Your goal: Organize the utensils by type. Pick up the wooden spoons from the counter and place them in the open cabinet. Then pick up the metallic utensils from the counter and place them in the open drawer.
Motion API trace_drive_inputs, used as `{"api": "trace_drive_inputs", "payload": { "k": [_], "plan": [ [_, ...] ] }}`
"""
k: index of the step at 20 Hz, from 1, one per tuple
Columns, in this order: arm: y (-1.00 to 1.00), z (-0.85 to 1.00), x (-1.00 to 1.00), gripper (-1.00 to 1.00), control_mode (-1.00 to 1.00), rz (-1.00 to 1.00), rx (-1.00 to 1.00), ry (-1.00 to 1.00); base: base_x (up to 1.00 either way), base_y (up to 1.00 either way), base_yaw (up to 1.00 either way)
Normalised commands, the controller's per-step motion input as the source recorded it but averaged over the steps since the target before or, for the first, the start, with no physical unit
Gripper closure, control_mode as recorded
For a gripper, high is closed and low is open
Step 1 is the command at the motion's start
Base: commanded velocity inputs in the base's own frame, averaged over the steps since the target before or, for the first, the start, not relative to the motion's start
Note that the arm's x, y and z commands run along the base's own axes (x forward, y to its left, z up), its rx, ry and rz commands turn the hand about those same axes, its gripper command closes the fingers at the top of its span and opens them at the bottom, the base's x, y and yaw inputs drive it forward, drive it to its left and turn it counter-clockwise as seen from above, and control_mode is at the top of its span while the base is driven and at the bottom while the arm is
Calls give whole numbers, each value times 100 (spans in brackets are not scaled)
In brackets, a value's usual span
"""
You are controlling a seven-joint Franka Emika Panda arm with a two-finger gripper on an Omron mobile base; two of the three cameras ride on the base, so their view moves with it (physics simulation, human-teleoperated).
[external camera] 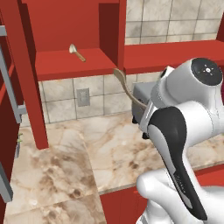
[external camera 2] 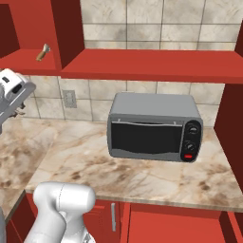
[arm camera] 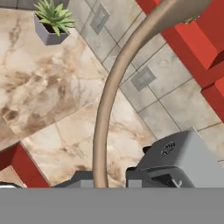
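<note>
So one wooden spoon with the darker handle (external camera: pixel 77 53) is already lying on the shelf of the open cabinet (external camera: pixel 70 65), up and ahead of the gripper. The second one, the pale wooden spoon (external camera: pixel 126 89), is pinched by its handle in the gripper (arm camera: pixel 99 183). In the hand view the long tan handle curves up and away from the fingertips, with the bowl end reaching toward the red shelf edge. It's raised above the counter (external camera: pixel 57 166), just short of the cabinet and slightly below its shelf.

My read: almost done, with the second spoon nearly delivered. It needs to go up and forward onto the shelf. No metallic utensils are left in view on the counter, so that part looks to be done.

Toaster oven (external camera 2: pixel 154 127) sits right beside the hand, potted plant (arm camera: pixel 53 22) farther off.
</note>
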Motion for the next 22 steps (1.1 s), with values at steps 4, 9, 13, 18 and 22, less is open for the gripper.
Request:
{"api": "trace_drive_inputs", "payload": {
  "k": [4,9,13,18,22],
  "plan": [
    [16,40,29,100,-100,-2,0,-20,0,0,0],
    [23,55,29,100,-100,-5,0,-8,0,0,0],
    [12,43,46,100,-100,-1,0,0,0,0,0],
    [26,7,40,100,-100,0,0,0,0,0,0],
    [34,0,31,100,-100,0,0,0,0,0,0]
  ]
}}
